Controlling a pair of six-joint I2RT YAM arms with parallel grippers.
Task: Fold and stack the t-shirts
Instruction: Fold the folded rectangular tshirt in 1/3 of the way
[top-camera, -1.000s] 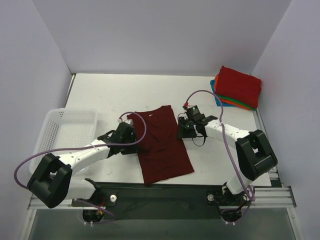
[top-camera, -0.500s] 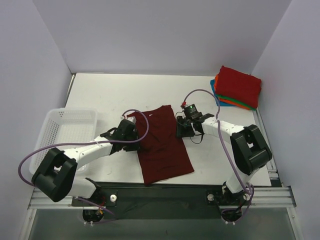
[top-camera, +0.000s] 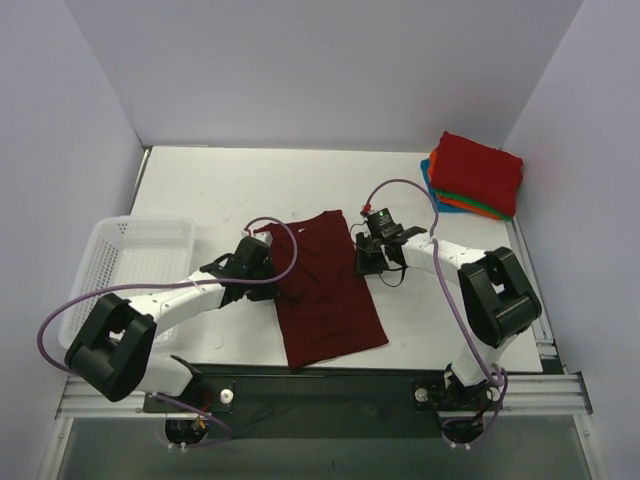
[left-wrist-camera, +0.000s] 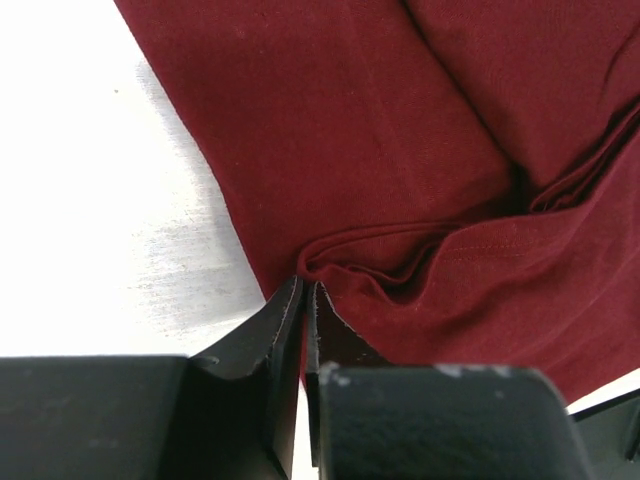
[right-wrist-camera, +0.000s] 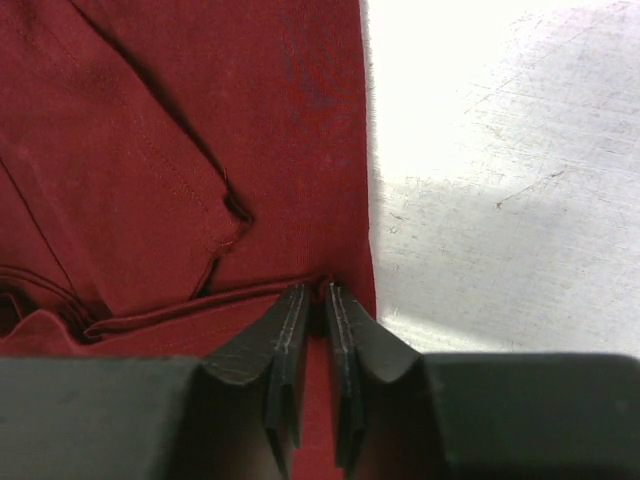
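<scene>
A dark maroon t-shirt (top-camera: 325, 290) lies flat as a long folded strip in the middle of the table. My left gripper (top-camera: 272, 268) is shut on a pinched fold at its left edge (left-wrist-camera: 330, 262). On the opposite side my right gripper (top-camera: 362, 262) is shut on the shirt's right edge, cloth caught between the fingers (right-wrist-camera: 325, 290). A stack of folded t-shirts (top-camera: 475, 175) sits at the back right, bright red on top, with orange, green and blue edges showing beneath.
A white mesh basket (top-camera: 130, 270) stands at the left side of the table. Purple cables loop over both arms. Grey walls close in the table at the back and sides.
Both grippers have closed onto the maroon shirt's edges. The left gripper has slid slightly away from me along the left edge; the shirt itself has stayed in place.
</scene>
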